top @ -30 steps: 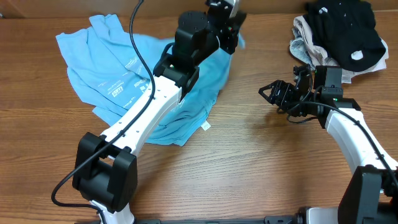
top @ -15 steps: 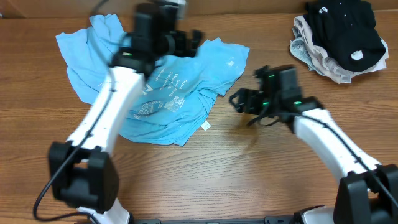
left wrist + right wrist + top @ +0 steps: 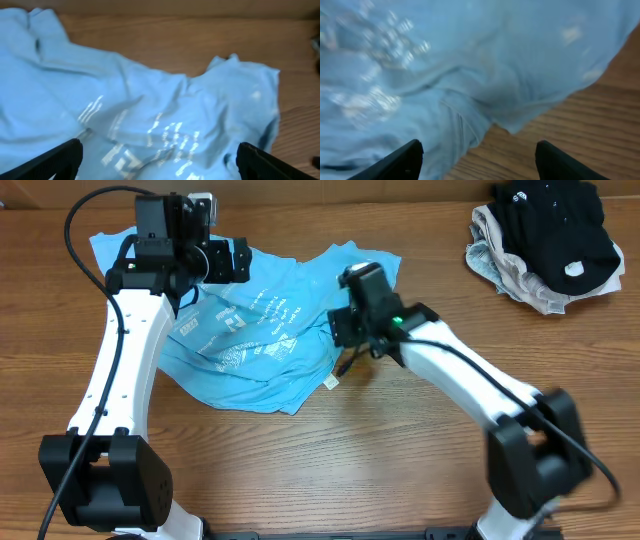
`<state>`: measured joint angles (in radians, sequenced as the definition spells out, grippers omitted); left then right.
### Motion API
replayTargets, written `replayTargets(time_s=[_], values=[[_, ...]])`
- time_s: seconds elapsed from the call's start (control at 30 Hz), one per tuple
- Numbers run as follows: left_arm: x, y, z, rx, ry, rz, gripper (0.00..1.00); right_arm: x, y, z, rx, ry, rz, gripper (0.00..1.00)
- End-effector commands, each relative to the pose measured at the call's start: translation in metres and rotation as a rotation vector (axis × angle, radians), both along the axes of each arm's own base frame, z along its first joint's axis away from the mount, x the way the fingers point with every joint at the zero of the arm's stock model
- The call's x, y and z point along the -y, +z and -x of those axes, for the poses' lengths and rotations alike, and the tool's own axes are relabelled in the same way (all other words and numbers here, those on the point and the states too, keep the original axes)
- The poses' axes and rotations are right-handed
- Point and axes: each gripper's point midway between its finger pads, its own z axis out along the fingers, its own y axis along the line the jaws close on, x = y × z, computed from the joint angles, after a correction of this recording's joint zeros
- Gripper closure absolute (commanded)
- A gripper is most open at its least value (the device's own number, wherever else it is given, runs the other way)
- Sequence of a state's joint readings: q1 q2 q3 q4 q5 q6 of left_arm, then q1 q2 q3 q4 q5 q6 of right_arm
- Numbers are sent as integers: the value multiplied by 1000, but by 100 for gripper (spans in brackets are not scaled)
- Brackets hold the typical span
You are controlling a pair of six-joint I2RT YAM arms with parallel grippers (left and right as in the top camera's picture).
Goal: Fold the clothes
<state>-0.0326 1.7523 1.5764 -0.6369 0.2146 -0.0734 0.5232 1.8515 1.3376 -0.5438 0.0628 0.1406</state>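
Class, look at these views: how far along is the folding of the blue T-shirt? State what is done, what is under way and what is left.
Done: no fold shows; the T-shirt lies rumpled on the table. In hand: the left hand and right hand hover open over its top and right edges, gripping nothing. Left: smoothing it flat, then every fold.

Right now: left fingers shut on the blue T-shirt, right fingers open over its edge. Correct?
Not quite. The left fingers are open, not shut on the blue T-shirt. The left wrist view shows them spread wide, with the cloth lying loose below and nothing between them. The right fingers are open over its edge, as you said.
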Motion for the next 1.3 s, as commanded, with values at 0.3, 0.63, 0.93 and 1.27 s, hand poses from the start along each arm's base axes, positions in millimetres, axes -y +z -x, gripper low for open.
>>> replayTargets(time_s=[0.3,0.63,0.93,1.27], values=[[-16,8,2,15,41,-91,0,-11,-65,9,-123,185,127,30],[-16,5,5,0,38,-94,0,-3,-93,8,-150,162,189,57],[-16,3,8,-12,26,-107,0,51,-93,2,-275,-167,98,96],[-29,-9,17,-71,49,-177,0,160,-97,4,-490,-432,-93,96]])
